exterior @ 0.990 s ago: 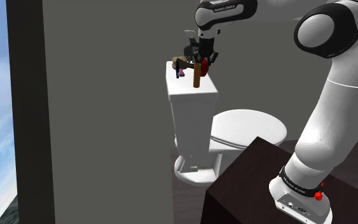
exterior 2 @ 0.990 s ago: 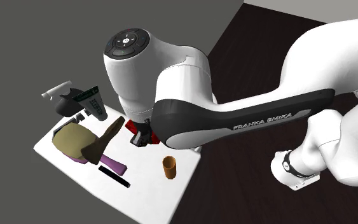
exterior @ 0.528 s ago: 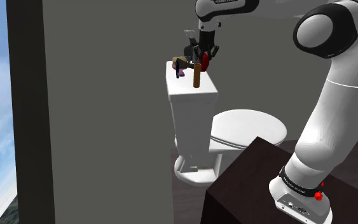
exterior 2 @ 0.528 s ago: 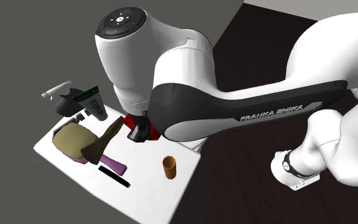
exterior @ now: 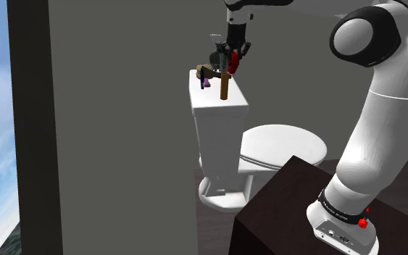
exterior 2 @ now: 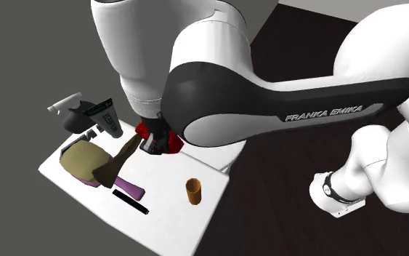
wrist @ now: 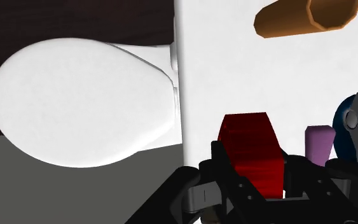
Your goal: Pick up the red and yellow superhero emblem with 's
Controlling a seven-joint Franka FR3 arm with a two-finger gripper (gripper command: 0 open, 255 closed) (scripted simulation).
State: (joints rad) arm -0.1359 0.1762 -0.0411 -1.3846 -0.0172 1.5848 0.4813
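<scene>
A red emblem block [wrist: 250, 153] is clasped between my gripper's [wrist: 252, 183] black fingers, and I see only its plain red face. In the shoulder view the gripper [exterior: 231, 64] hangs above the white toilet tank [exterior: 220, 119] with the red emblem [exterior: 234, 65] in it, clear of the lid. From the second exterior view the emblem [exterior 2: 155, 138] peeks out under the arm's big white wrist, above the tank lid [exterior 2: 166, 214].
On the tank lid stand an orange cup [exterior 2: 193, 191], a purple bar [exterior 2: 128, 189], an olive and brown shoe [exterior 2: 86, 161] and a dark spray bottle [exterior 2: 79, 114]. The toilet's closed seat [exterior: 282, 148] lies below, beside the dark stand [exterior: 304, 217]. A grey wall rises behind.
The arm has risen over the last second, lifting the red emblem higher above the tank lid. The other things on the lid have stayed put.
</scene>
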